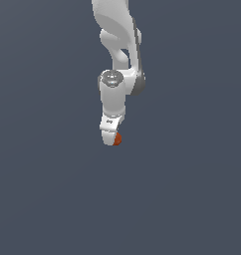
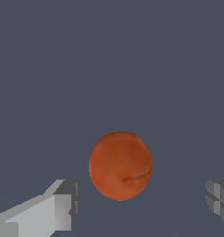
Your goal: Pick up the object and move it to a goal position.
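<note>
**Approach made, grasp not yet taken**

The tool point(image 1: 112, 141) is lowered over the orange-red ball point(image 2: 120, 165), its fingers point(image 2: 63, 203) spread wide with clear gaps either side (no contact seen). The ball lies between them on the grey floor, seemingly unlifted. Outstanding: closing, lifting, transfer to the goal, for which no marker is visible.

No legible text, labels, brand marks, numbers or signs in either view. Exterior view: a small dark mark sits on the white gripper point(image 1: 111, 142) body, too small and blurred to read; it cannot be told whether it is lettering at all. Wrist view: the orange-red ball point(image 2: 120, 165) carries only a thin dark crease on its surface, not a character.
</note>
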`<state>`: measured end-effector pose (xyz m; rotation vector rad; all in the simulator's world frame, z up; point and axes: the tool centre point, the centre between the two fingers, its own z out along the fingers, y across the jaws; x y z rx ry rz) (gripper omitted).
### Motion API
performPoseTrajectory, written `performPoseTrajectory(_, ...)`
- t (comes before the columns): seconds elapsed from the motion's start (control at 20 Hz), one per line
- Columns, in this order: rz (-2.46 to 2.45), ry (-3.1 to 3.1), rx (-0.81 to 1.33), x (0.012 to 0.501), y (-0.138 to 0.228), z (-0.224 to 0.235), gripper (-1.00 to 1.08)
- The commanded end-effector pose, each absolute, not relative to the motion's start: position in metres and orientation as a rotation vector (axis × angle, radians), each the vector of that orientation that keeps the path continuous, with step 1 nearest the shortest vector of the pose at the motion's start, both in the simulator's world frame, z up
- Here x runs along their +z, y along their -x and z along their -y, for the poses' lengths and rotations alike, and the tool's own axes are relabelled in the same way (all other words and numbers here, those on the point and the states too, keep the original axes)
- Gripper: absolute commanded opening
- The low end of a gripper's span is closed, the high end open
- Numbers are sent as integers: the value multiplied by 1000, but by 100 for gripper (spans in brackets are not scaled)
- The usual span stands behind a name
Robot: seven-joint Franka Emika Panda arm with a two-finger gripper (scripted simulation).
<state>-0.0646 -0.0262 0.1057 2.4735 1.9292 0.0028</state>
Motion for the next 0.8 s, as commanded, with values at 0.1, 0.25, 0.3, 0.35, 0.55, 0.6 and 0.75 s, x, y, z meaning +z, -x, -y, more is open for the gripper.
performPoseTrajectory(0.1,-2046,-2381,1,102,70,28,100)
performPoseTrajectory(0.25,-2101,-2334,1,100,72,28,100)
performPoseTrajectory(0.3,-2116,-2320,0,99,73,28,100)
performPoseTrajectory(0.35,-2129,-2309,0,99,74,29,100)
performPoseTrajectory(0.55,-2166,-2275,0,97,75,29,100)
performPoseTrajectory(0.6,-2172,-2270,0,97,76,29,100)
performPoseTrajectory(0.75,-2179,-2263,0,97,76,29,100)
